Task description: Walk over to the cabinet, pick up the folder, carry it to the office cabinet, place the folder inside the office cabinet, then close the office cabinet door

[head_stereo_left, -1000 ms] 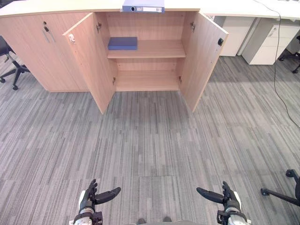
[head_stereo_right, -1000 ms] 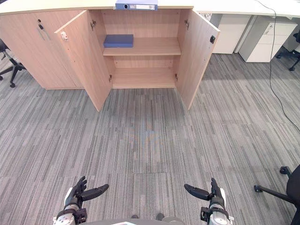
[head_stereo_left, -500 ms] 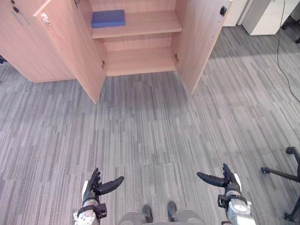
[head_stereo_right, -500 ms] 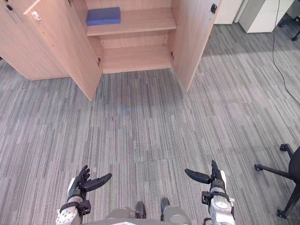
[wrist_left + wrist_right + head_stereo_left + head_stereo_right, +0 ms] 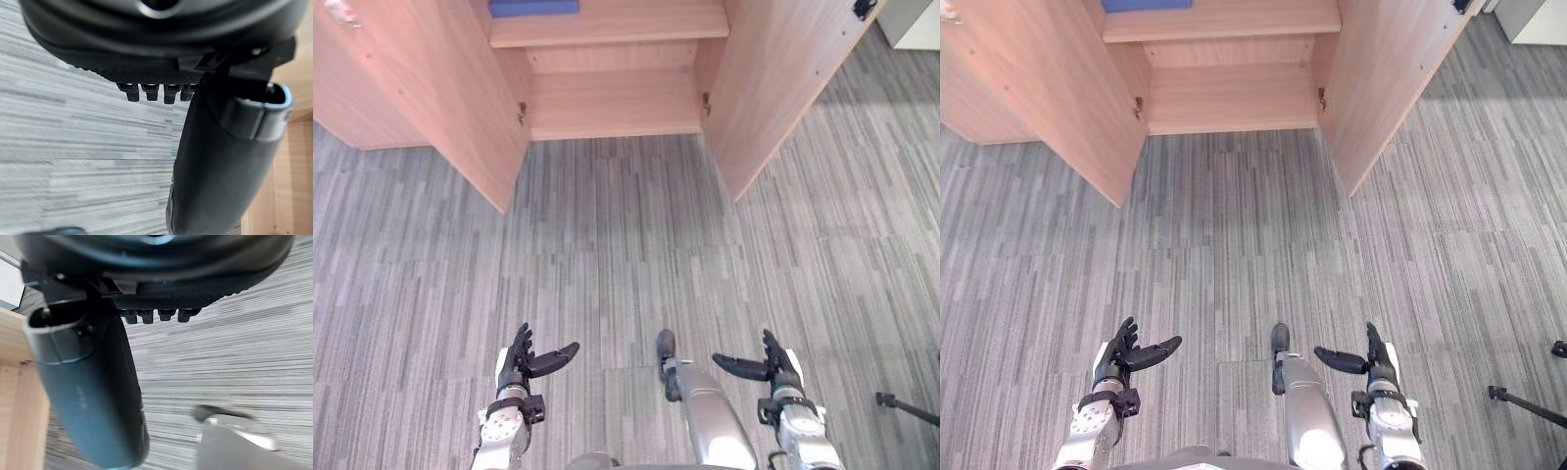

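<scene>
The wooden office cabinet point(image 5: 617, 98) stands open ahead, its left door point(image 5: 431, 98) and right door point(image 5: 793, 88) both swung outward. A blue folder point(image 5: 533, 7) lies flat on the middle shelf, at the upper edge of the eye views. The lower shelf is bare. My left hand point(image 5: 522, 363) hangs low at the lower left with straight fingers and nothing in it. My right hand point(image 5: 771, 367) hangs low at the lower right, open too and holding nothing. Both hands are far from the cabinet, over grey carpet.
Grey striped carpet point(image 5: 607, 255) stretches between me and the cabinet. An office chair's base point(image 5: 906, 406) shows at the lower right edge. A white unit's corner point(image 5: 918, 20) sits at the upper right beside the right door.
The camera has moved closer to the cabinet and tipped down, so the cabinet fills the top and the folder sits at the upper edge. Both hands stay open and low.
</scene>
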Robot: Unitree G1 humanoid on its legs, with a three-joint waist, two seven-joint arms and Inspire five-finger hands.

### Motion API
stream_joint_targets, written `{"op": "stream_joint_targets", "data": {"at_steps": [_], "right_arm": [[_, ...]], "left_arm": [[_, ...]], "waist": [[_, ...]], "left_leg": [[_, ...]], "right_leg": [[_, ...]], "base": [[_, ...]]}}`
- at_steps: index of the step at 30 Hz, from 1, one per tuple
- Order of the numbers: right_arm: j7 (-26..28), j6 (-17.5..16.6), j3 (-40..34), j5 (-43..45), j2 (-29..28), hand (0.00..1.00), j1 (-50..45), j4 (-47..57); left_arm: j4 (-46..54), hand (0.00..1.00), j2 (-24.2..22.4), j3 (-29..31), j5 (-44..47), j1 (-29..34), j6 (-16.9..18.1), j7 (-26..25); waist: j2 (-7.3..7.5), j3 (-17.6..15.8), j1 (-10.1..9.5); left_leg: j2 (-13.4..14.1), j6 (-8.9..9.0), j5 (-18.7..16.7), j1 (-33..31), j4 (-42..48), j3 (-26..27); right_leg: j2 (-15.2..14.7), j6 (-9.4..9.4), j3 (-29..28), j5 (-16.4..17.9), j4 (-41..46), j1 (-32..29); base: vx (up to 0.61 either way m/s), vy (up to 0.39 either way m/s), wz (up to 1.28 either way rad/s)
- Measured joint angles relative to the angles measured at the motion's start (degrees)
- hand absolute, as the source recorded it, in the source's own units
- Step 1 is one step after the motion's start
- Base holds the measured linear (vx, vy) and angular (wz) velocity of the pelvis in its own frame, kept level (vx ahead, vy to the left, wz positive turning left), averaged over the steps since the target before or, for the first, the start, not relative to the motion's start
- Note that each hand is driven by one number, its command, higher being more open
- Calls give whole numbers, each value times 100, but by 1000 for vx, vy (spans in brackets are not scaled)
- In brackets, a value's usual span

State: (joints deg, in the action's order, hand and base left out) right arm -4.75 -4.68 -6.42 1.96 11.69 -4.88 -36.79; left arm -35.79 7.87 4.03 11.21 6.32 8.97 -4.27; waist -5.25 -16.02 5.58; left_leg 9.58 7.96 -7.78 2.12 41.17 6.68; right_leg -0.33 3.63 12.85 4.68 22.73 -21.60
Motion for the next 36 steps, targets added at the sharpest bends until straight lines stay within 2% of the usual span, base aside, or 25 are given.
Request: {"op": "stream_joint_targets", "data": {"at_steps": [2,3,5,7,9,10,11,12,14,16,17,18,20,21,23,24,25,26,27,28,29,30,32,34,36], "right_arm": [[-16,-15,150,10,-76,100,61,13],[-25,-55,214,17,-127,100,142,19],[-25,-114,226,40,-166,100,241,46],[-28,-134,206,66,-122,100,360,35],[-63,-127,11,67,-167,100,478,-138],[-117,-126,-6,67,-154,100,468,-229],[-129,-122,-5,67,-149,100,447,-266],[-137,-114,-11,67,-182,100,393,-332],[-129,-86,-163,57,-230,100,324,-472],[-143,-15,-213,29,-341,100,207,-589],[-114,-13,-162,13,-384,100,162,-654],[-103,-2,-43,13,-430,100,172,-739],[-82,-5,182,12,-483,100,172,-733],[-41,-5,235,10,-522,100,191,-743],[-27,-7,234,10,-543,100,215,-747],[-31,-9,228,12,-527,100,211,-736],[-44,-19,228,12,-524,100,67,-735],[-50,-20,227,8,-518,100,-27,-733],[-75,27,198,7,-348,100,113,-891],[-93,16,128,8,-349,100,56,-848],[-90,18,87,9,-356,100,41,-839],[-98,20,44,13,-368,100,-50,-820],[-125,34,31,18,-428,100,-259,-687],[-156,16,-52,37,-446,100,-370,-553],[-167,-2,-185,41,-450,100,-181,-535]], "left_arm": [[0,100,12,53,1,44,26,49],[6,100,15,81,8,33,26,48],[35,100,16,74,6,42,26,66],[42,100,16,72,1,37,18,91],[12,100,10,81,-2,66,-9,89],[-5,100,12,83,-1,73,-11,55],[-24,100,13,86,-1,83,-16,41],[-72,100,24,110,-2,64,-23,40],[-62,100,-41,88,-11,-30,-39,52],[-88,100,-37,57,-17,26,-59,51],[-87,100,6,54,-18,46,-62,39],[-86,100,70,37,-18,65,-59,23],[-86,100,179,-13,-17,17,-35,-9],[-89,100,229,-9,-13,-61,-34,-12],[-89,100,235,14,-9,-113,-30,-26],[-87,100,250,16,-9,-101,-22,-23],[-87,100,292,6,-8,-21,-24,-18],[-100,100,294,-4,-8,31,-31,-17],[-350,100,56,10,-4,-40,-82,-37],[-355,100,-17,-24,-38,-28,-95,16],[-339,100,-68,-23,-64,-16,-94,28],[-343,100,-181,-12,-110,0,-101,52],[-268,100,-302,-15,-122,92,-96,63],[-250,100,-416,-28,-137,124,-96,67],[-186,100,-413,-67,-177,137,-97,82]], "waist": [[91,-80,-138],[216,-148,-250],[344,-173,-375],[395,-192,-491],[405,-199,-617],[412,-192,-688],[431,-169,-693],[563,-18,-627],[643,40,-559],[713,61,-527],[708,55,-452],[685,64,-379],[653,68,-282],[629,55,-275],[607,42,-269],[645,69,-258],[812,167,-248],[945,247,-232],[569,247,-267],[579,289,-180],[554,274,-169],[514,250,-160],[501,256,-260],[515,287,-321],[492,302,-356]], "left_leg": [[394,-231,-306,-852,1871,268],[490,-412,-490,-1347,2199,500],[456,-605,-682,-2037,1596,870],[67,-534,-610,-2516,-386,815],[-288,-459,108,-2582,-2700,489],[-339,-408,686,-2586,-2909,382],[-398,-540,1054,-2524,-2850,344],[-598,-941,1379,-2481,-2860,327],[-791,-1112,991,-2282,-2678,458],[-962,-1180,470,-1630,-2587,513],[-1021,-1209,218,-1130,-2671,484],[-1014,-1216,70,-639,-2852,447],[-926,-1202,13,-76,-3183,360],[-791,-1193,8,156,-3299,346],[-615,-1165,-6,328,-3300,336],[-535,-942,-135,505,-3300,330],[-640,-574,-394,721,-3285,319],[-716,-446,-572,835,-3266,298],[-371,-351,-720,889,-3112,256],[-322,-278,-684,710,-2590,123],[-237,-243,-674,575,-2158,103],[-12,-68,-498,176,-1039,103],[350,6,-672,-229,79,240],[365,-159,-826,-533,-63,457],[140,-189,-773,-710,-1436,439]], "right_leg": [[196,78,-49,106,-582,923],[239,96,-131,122,-992,1458],[238,95,-259,123,-1563,2077],[181,-5,-441,207,-1936,2539],[91,-215,-714,384,-2193,3002],[46,-391,-901,546,-2270,3270],[-20,-491,-968,614,-2261,3374],[-252,-638,-987,721,-2053,3339],[-531,-814,-1114,818,-763,2891],[-773,-1425,-1100,385,1217,2421],[-906,-1480,-1009,128,2601,1963],[-962,-979,-822,458,3410,1535],[-913,-649,-383,840,3325,998],[-778,-547,-129,1030,2709,661],[-584,-557,72,999,1439,388],[-408,-533,95,570,115,361],[-366,-482,-163,-495,-1196,442],[-424,-308,-335,-1469,-1370,446],[-201,-125,-285,-1244,-892,365],[-239,-153,-289,-702,-669,373],[-229,-152,-232,-569,-603,459],[-172,-154,-137,-333,-665,792],[-43,-67,-33,-226,-936,1385],[-34,-63,-44,-197,-1219,1739],[-51,-87,-237,-213,-1387,1894]], "base": [[665,-231,-5],[668,-185,-22],[546,-103,-27],[500,-15,-42],[659,109,-72],[616,176,-83],[639,229,-55],[531,198,-10],[775,276,-3],[683,225,-8],[586,135,5],[565,100,10],[512,-1,22],[488,-66,24],[494,-135,24],[637,-199,42],[559,-192,46],[554,-209,28],[506,-203,33],[474,-199,25],[439,-212,51],[432,-228,36],[444,-195,19],[341,-91,-9],[323,-8,-41]]}}
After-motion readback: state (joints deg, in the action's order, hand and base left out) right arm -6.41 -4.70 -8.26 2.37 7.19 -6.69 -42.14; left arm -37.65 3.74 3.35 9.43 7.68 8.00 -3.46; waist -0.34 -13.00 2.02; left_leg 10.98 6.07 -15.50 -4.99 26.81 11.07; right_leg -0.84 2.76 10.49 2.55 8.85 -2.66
